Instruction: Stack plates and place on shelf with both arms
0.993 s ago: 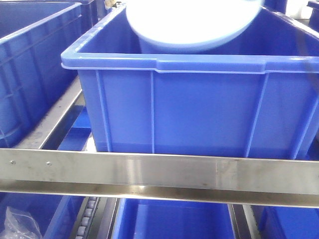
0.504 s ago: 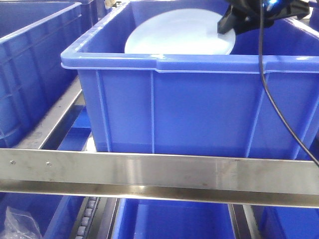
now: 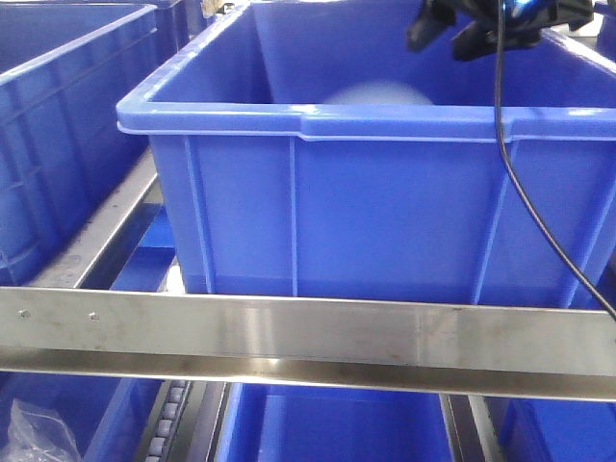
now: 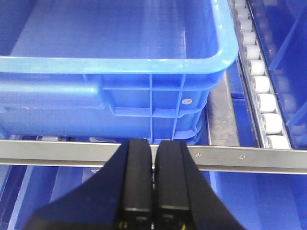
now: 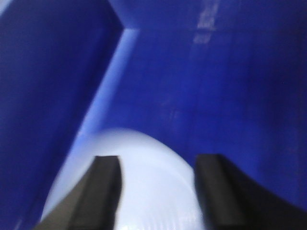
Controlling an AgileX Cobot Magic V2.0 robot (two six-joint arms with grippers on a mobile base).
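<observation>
- The right gripper [image 3: 450,37] hung over the far right of the crate [image 3: 385,207], its fingers [image 5: 103,191] spread apart and gripping nothing.
- A plate [image 5: 144,187] lay below it inside the crate, near the middle; only a pale blur [image 3: 377,93] showed above the rim in the front view.
- The left gripper [image 4: 153,179] was clenched, empty, just before the shelf rail [image 4: 249,155].

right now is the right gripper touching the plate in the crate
Cannot tell. The right wrist view shows the right gripper open over the plate, but it is too blurred to show contact or a gap.
</observation>
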